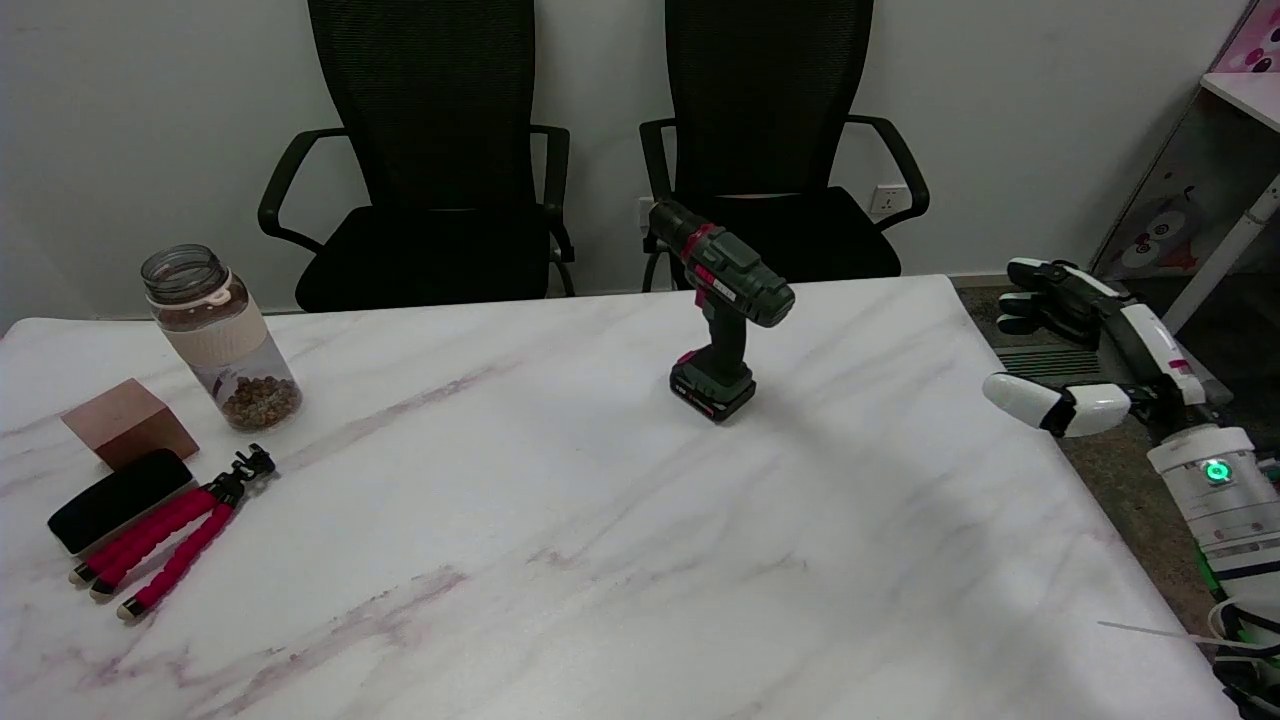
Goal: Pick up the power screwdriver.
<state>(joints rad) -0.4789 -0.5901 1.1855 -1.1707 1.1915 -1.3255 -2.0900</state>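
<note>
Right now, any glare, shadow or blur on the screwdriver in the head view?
Head view: screwdriver sharp, no glare, its dark body readable; soft shadow falls right of its base on the table; right hand at the edge, also unblurred.

Jar [222, 339], block [128, 422], tripod [165, 540], chairs [430, 150]
</note>
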